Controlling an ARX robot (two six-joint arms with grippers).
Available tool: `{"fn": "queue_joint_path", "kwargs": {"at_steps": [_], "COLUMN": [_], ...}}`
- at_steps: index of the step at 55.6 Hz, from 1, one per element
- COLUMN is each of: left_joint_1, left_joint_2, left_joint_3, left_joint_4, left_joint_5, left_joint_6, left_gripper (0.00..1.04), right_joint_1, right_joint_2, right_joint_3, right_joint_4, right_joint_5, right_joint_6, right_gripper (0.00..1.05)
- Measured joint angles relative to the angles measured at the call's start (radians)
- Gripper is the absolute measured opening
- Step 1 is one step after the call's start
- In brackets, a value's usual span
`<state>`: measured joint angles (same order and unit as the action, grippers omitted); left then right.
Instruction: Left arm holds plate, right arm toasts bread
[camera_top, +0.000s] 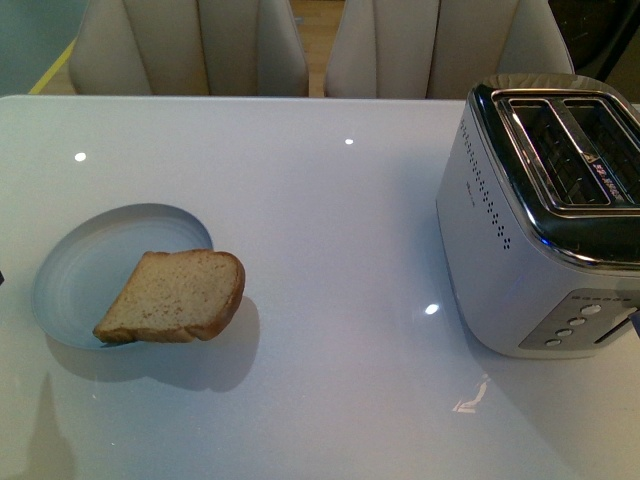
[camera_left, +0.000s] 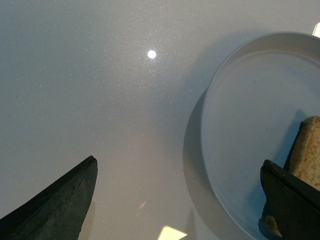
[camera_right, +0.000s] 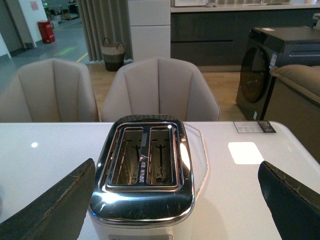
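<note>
The pale blue-grey plate (camera_top: 90, 265) lies on the white table at the left. The slice of brown bread (camera_top: 175, 297) rests on its near right rim, partly hanging over the edge. In the left wrist view my left gripper (camera_left: 177, 172) is open above the table, one finger over the plate (camera_left: 250, 125) beside the bread (camera_left: 307, 150). In the right wrist view my right gripper (camera_right: 177, 175) is open and empty, short of the silver two-slot toaster (camera_right: 145, 165). The toaster (camera_top: 545, 210) stands at the right of the table with empty slots. Neither arm shows in the front view.
Beige chairs (camera_top: 190, 45) stand behind the table's far edge. The white table (camera_top: 340, 250) stretches between plate and toaster. A dark appliance (camera_right: 280, 70) and a sofa arm stand beyond the table in the right wrist view.
</note>
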<state>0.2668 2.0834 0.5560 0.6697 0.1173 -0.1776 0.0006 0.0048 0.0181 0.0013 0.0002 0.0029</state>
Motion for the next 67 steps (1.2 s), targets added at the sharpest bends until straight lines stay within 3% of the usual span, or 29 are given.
{"fn": "queue_joint_path", "kwargs": {"at_steps": [24, 67], "left_joint_1": [-0.066, -0.114], "left_joint_2": [0.201, 0.296], "left_joint_3": [0.172, 0.277], "left_joint_4": [-0.005, -0.035], "left_joint_5": [0.038, 0.056], "left_joint_6": [-0.101, -0.158], "left_gripper": [0.97, 0.97], "right_joint_1": [0.0, 0.0], "right_joint_2": [0.0, 0.0], "right_joint_3": [0.0, 0.0], "right_joint_4": [0.0, 0.0], "right_joint_5": [0.0, 0.0], "right_joint_6": [0.0, 0.0], "right_gripper": [0.96, 0.96]}}
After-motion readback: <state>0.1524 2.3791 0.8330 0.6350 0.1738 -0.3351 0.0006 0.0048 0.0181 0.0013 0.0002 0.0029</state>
